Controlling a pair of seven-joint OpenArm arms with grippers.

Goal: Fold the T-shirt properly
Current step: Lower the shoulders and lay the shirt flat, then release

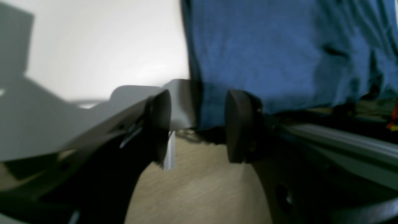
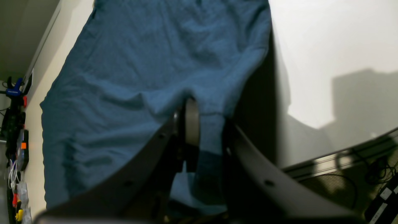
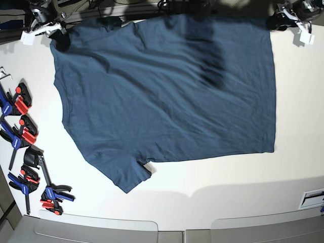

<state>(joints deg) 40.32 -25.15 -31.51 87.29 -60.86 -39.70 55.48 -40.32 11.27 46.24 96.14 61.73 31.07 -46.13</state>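
The dark blue T-shirt (image 3: 167,91) lies spread flat over the white table (image 3: 298,101), with one sleeve (image 3: 126,174) pointing to the near edge. My right gripper (image 3: 59,36) is at the shirt's far left corner. In the right wrist view the right gripper (image 2: 206,130) is shut on a pinch of T-shirt (image 2: 130,77) fabric. My left gripper (image 3: 282,21) is at the far right corner. In the left wrist view the left gripper (image 1: 199,124) stands open, its dark pads (image 1: 238,124) on either side of the T-shirt (image 1: 279,56) hem at the table edge.
Several blue and red clamps (image 3: 20,134) lie along the table's left side, but they are out of the right wrist view. A small label (image 3: 314,197) sits at the near right. Carpeted floor (image 1: 192,193) shows beyond the far table edge.
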